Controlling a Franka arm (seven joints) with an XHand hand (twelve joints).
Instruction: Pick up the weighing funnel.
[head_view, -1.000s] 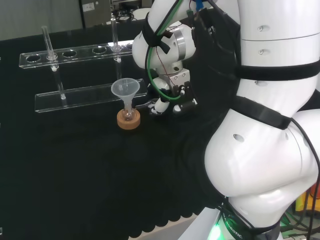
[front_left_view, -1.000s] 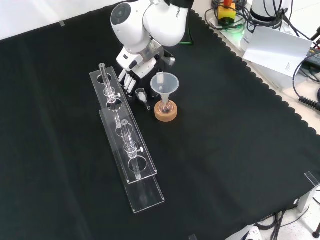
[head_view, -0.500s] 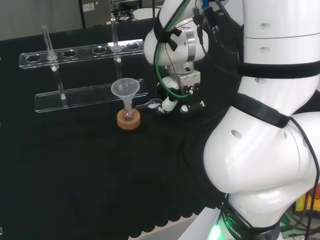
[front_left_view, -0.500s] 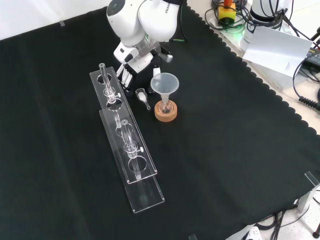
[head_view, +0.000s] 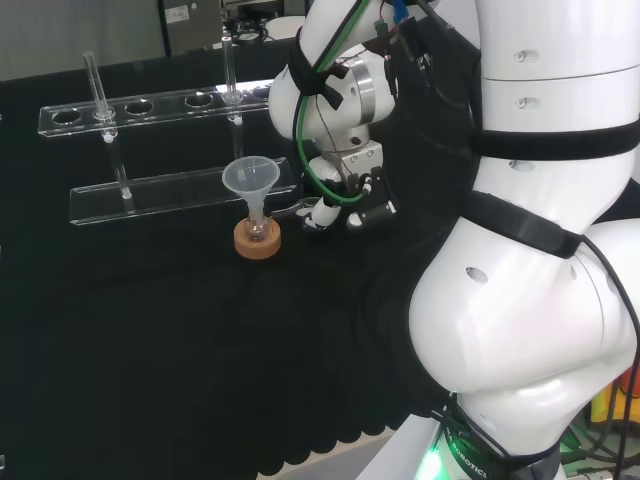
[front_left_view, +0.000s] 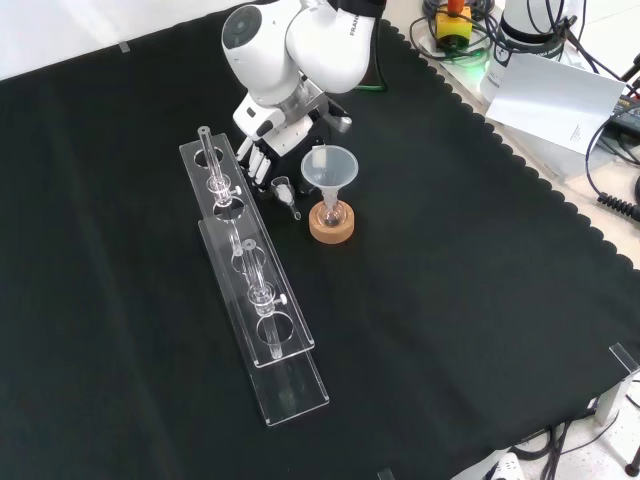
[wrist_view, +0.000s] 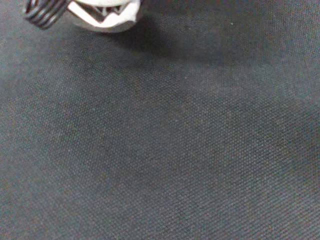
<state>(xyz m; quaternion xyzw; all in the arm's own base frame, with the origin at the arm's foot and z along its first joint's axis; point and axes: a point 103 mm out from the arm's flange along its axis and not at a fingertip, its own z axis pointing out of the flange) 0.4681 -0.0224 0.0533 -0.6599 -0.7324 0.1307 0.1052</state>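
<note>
Plainly, the weighing funnel (front_left_view: 285, 190) lies on the desk (front_left_view: 450, 300) between the rack (front_left_view: 250, 290) and the funnel (front_left_view: 328, 170). The robot hand (front_left_view: 262, 150) hangs just beside it, fingers fairly straight and holding nothing. It looks a small, clear, thin-walled piece, so probably light, stiff, slippery and apt to skid on the cloth or chip. The scoop's rim seems the best place to pinch, thumb on one wall and fingers on the other, since the short stem offers little.
</note>
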